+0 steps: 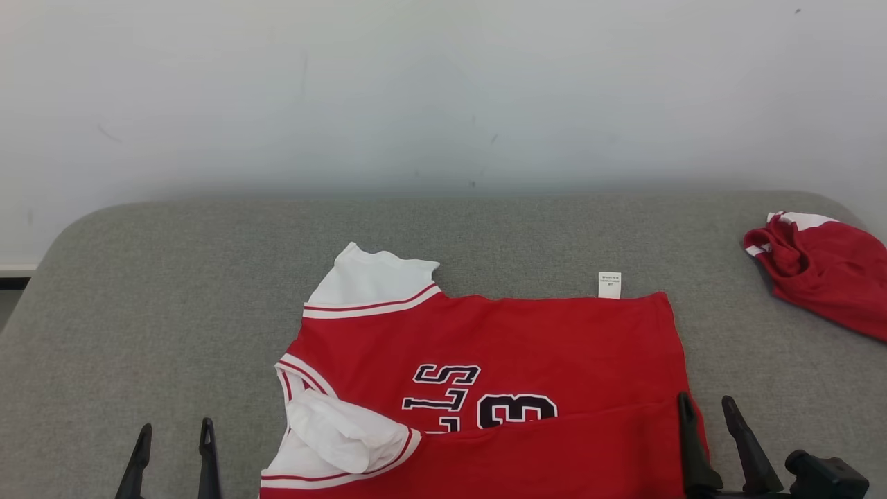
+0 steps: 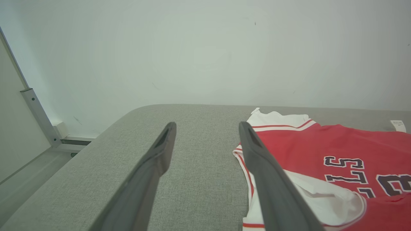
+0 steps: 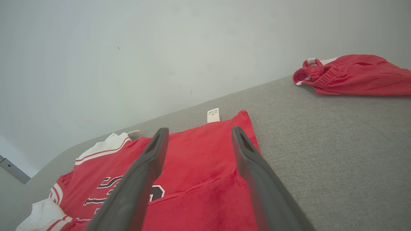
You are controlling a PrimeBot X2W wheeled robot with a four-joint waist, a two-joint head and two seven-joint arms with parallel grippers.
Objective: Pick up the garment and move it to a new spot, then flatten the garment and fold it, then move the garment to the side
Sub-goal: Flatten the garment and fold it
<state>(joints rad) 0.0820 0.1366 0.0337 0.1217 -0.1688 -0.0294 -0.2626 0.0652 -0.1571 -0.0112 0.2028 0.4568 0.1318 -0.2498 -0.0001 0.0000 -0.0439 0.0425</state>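
Nearest: left gripper (image 1: 175,424), fingers spread apart, nothing between them but bare grey tabletop (image 1: 138,312). Right gripper (image 1: 705,398), fingers likewise released and empty, poised at the right edge of the red jersey (image 1: 527,339). Touching the cloth or just above it: cannot tell.

Between the two pairs of fingers, spread on the tabletop: the jersey, shoulders toward the left fingers, hem toward the right fingers. Near strip folded up over the body, with the fold line starting beside the right fingers and crossing leftward over the lower parts of the dark lettering (image 1: 485,402). Just right of the left fingers: a white sleeve (image 1: 339,436) with red stripes, crumpled and doubled back on itself. In the left wrist view, the gripper (image 2: 208,125) pointed across bare tabletop, its right finger overlapping the sleeve's edge. In the right wrist view, both fingers of that gripper (image 3: 199,129) over red cloth, the right one along the jersey's edge.

Beyond the left fingers and to their right: the other sleeve (image 1: 371,281), white, lying flat. Ahead of the right fingers and a little left: a small white label (image 1: 609,285) poking out past the jersey's far edge.

Farther still, well right of the right fingers, near the tabletop's far corner: another red garment (image 1: 824,270) with white trim, bunched up, well apart from the jersey. Behind everything: a plain pale wall (image 1: 443,90).
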